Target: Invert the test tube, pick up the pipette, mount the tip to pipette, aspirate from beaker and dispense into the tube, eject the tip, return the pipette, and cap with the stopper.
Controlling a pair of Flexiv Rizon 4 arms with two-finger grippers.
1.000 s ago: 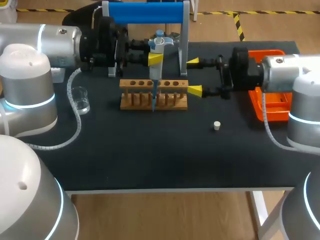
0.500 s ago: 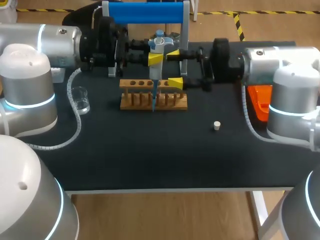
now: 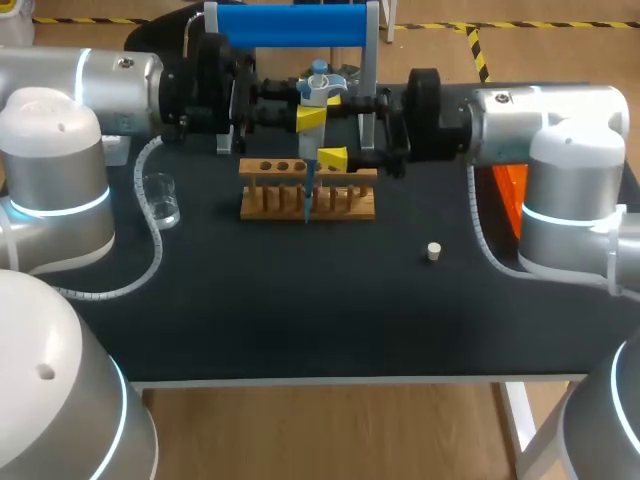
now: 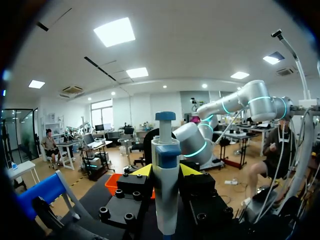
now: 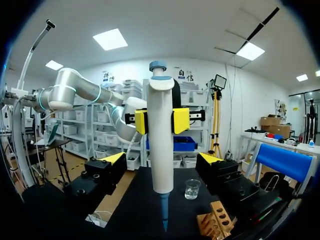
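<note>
The left gripper [image 3: 312,117] [image 4: 165,172] was clenched on the pipette [image 3: 314,95] [image 4: 165,190] [image 5: 161,145], one yellow pad pressed to each side of the white barrel, which stood upright with its blue plunger cap on top. A blue pipette tip [image 3: 308,195] [image 5: 163,212] was mounted on the lower end and pointed straight down. In the head view that tip crossed the front of the wooden test tube rack [image 3: 345,203] [image 5: 217,220]. In the right wrist view it hung just beside the rack's end, so I could not tell whether it reached into any hole. The right gripper [image 3: 340,128] [image 5: 161,162] faced the pipette from the opposite side, its fingers spread wide on either side of the barrel and touching nothing. The rack stood under and near the pipette and showed a row of dark holes along its top board. No test tube stood in any of them. Behind the pipette rose the blue-topped pipette stand [image 3: 290,25]. A small clear glass beaker [image 3: 160,198] [image 5: 191,189] stood on the black table [image 3: 300,310], out past the rack on the left arm's side. I could not tell how much liquid it held. The white stopper [image 3: 433,251] lay alone on the table, on the right arm's side of the rack and nearer the front edge. An orange tray [image 3: 510,190] showed partly behind the right arm, its contents hidden.
</note>
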